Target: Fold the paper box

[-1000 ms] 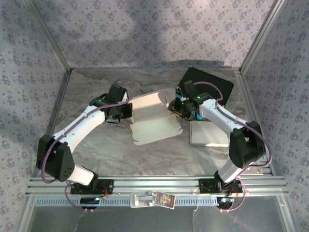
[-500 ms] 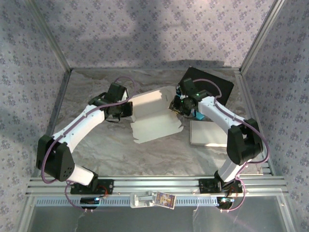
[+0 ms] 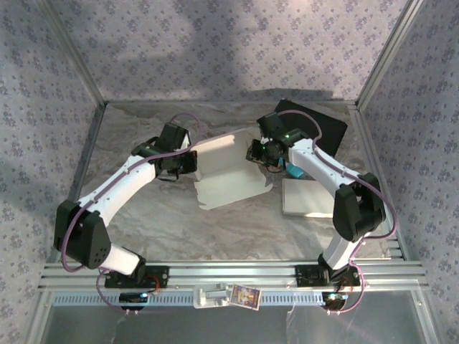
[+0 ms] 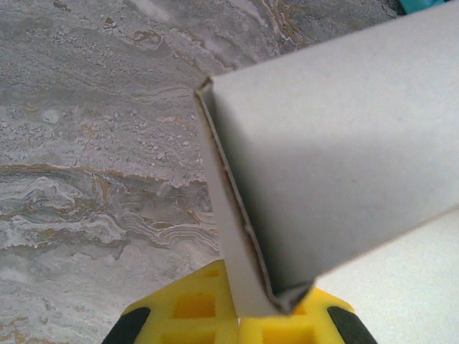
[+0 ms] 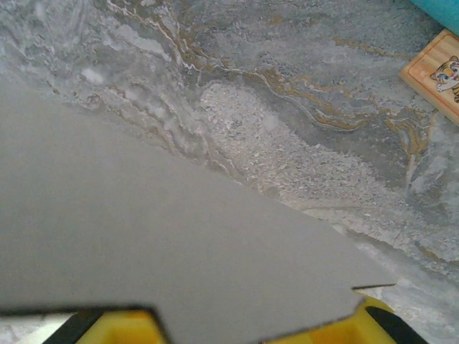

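Yellow fingers (image 4: 161,312) of the left claw (image 3: 185,163) clench on a folded wall of the white box (image 3: 231,175), which lies mid-way across the table (image 3: 158,222).
At the box's right edge sits the right claw (image 3: 259,153); a grey flap partly hides its jaws in the wrist view, and they are still part open. Both arms reach forward, elbows bowed outward.

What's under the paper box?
The marbled table shows around the paper box and beneath its raised flap. Anything beneath its flat panel is covered and cannot be seen.
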`<state>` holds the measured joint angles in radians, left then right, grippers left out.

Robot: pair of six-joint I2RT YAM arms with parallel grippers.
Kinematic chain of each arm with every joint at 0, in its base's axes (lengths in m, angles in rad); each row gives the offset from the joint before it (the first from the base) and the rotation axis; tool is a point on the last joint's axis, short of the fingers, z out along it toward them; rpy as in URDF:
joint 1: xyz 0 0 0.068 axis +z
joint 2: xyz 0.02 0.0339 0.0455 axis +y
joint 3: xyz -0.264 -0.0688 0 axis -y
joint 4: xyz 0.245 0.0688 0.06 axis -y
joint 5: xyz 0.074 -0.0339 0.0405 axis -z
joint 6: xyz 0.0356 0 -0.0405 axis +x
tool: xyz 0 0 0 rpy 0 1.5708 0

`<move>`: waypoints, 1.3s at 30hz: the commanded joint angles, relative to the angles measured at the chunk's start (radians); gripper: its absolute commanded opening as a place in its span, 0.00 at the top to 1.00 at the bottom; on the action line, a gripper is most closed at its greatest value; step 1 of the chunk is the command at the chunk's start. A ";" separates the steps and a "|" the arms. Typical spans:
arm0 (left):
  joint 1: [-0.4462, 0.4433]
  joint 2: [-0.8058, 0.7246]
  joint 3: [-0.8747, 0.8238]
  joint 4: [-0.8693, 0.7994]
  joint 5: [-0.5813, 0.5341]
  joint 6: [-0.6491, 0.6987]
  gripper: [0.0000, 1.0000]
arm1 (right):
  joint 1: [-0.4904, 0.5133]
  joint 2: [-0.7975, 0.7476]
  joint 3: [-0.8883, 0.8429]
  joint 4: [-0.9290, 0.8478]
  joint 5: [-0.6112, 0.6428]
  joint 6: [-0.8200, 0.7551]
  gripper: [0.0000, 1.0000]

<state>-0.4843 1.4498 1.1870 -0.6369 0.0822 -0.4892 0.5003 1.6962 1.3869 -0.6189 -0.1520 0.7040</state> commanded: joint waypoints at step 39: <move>0.294 0.273 0.226 0.141 0.838 0.231 1.00 | -0.330 -0.074 0.228 0.285 -0.776 -0.357 0.62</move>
<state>-0.1879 1.7153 1.3670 -0.4770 0.8795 -0.2840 0.1612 1.6001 1.5791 -0.3073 -0.8890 0.3893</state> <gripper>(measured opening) 0.044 0.376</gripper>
